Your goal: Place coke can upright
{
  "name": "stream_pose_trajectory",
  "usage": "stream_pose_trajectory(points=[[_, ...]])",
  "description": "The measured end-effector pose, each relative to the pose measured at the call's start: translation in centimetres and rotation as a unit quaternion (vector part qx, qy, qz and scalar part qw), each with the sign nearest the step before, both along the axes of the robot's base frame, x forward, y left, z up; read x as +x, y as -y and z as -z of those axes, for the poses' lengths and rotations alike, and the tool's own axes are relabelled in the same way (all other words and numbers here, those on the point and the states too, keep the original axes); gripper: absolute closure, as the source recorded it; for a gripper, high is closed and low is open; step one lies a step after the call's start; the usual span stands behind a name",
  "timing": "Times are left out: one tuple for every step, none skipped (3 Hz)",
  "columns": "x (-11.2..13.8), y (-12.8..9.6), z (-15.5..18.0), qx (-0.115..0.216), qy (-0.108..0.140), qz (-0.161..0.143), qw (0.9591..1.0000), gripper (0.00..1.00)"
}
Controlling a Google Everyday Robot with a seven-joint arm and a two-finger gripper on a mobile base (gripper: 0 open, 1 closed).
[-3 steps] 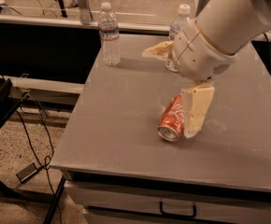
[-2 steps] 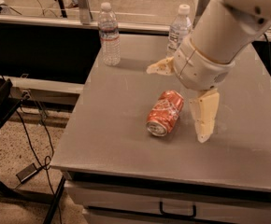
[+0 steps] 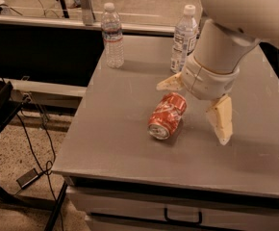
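Farther toward 3 o'clock than a second ago for the gripper (image 3: 191, 114), with the near finger (image 3: 221, 121) now clear of the coke can (image 3: 167, 115) instead of lying along its flank. Slightly nearer 9 o'clock for that can too, with its silver end swung more toward 7 o'clock. Reads, as a judgement, like a release without a result. Rests on its side, not upright, so the task is not yet done and calls for a fresh grasp.

Near edge outward:
- **Front:** at 6 o'clock, a drawer handle (image 3: 183, 218) under the grey table (image 3: 110, 148).
- **Around mid-table:** the can on its side, long axis from 7 to 1 o'clock, touching only the tabletop.
- **Near finger:** at the can's 3 o'clock and apart from it, pointing down at the table.
- **Other finger (image 3: 170, 84):** at the can's 12 o'clock, just beyond its far end, angled out toward 9 o'clock.
- **Jaws:** spread wide, gripping nothing.
- **Arm:** above them, a thick white wrist (image 3: 209, 76) and arm (image 3: 240, 8) descending from 1 o'clock and leaning toward 7 o'clock.
- **Farthest back:** a water bottle (image 3: 113, 35) upright at 11 o'clock and a second water bottle (image 3: 183, 37) upright at 12 o'clock, close by the wrist. Both well apart from the can.
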State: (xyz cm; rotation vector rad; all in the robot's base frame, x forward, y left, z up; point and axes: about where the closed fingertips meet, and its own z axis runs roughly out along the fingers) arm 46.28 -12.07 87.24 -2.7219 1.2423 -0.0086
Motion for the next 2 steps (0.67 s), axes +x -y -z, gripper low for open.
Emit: stream_pose_trajectory(points=[[0.5, -0.5, 1.4, -0.028, 0.005, -0.033, 0.999, 0.0], [0.5, -1.7, 2.8, -0.04, 0.005, -0.062, 0.9972, 0.0]])
